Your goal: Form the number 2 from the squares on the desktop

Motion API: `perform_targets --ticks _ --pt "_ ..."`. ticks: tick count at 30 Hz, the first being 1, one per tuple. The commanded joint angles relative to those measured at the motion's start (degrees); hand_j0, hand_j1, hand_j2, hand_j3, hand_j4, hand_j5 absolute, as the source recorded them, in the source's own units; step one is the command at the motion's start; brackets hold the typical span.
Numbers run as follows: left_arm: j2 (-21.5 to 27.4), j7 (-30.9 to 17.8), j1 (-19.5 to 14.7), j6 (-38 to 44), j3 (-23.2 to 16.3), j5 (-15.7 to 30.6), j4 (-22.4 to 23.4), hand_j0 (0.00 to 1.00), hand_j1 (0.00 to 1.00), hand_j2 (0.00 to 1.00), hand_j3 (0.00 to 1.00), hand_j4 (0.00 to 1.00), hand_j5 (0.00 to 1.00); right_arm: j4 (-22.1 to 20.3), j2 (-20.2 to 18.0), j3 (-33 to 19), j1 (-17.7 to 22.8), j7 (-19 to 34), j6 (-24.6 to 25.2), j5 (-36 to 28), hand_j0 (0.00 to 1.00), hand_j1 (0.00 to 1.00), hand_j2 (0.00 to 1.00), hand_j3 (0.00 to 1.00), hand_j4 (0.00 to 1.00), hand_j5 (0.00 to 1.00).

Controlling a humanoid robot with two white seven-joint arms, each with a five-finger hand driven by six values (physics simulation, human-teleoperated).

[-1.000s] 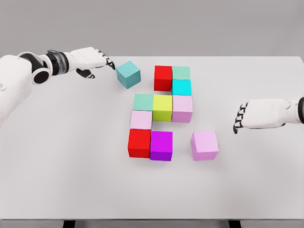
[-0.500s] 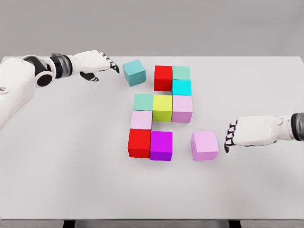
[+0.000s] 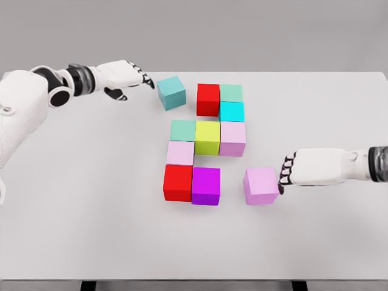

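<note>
**Two loose cubes at the edges of a nine-cube cluster, a hand at each**

The white worktop [image 3: 91, 206] carries a connected group of cubes. The top row holds a red cube [image 3: 208, 99] with a green cube [image 3: 231, 93] on its right; a cyan cube [image 3: 231, 111] sits directly below the green one. The middle row reads mint cube [image 3: 182, 130], yellow-green cube [image 3: 207, 137], lilac cube [image 3: 233, 138]. Below the mint one is a pale pink cube [image 3: 180, 153], then a second red cube [image 3: 178, 182] touching a purple cube [image 3: 206, 185].

A teal cube [image 3: 171, 92] lies rotated, apart from the cluster at upper left. The left hand [image 3: 124, 77] has its fingers extended and holding nothing, tips just beside this cube; contact cannot be confirmed.

A pink cube [image 3: 260, 185] sits apart at lower right. The right hand [image 3: 303, 168] has its fingers curled at the cube's right face, apparently touching, enclosing nothing.
</note>
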Motion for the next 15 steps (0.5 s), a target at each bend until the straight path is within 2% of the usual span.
perform_targets --ticks 1,7,15 --pt "-1.39 0.02 0.0 0.05 0.23 0.29 1.59 0.81 0.81 0.81 0.81 0.81 0.81 0.69 0.54 0.34 -0.09 -0.38 -0.05 0.39 0.62 0.62 0.62 0.62 0.62 0.62" --pt "-1.92 0.02 -0.18 0.05 0.58 0.21 2.38 0.82 0.82 0.82 0.82 0.82 0.82 0.69 0.63 0.6 0.0 -0.73 -0.05 0.39 0.61 0.61 0.61 0.61 0.61 0.61" --pt "-1.74 0.02 -0.35 0.05 1.46 0.21 3.17 0.84 0.84 0.84 0.84 0.84 0.84 0.61 -1.65 0.52 -0.09 -0.82 -0.05 0.31 0.62 0.62 0.62 0.62 0.62 0.62"
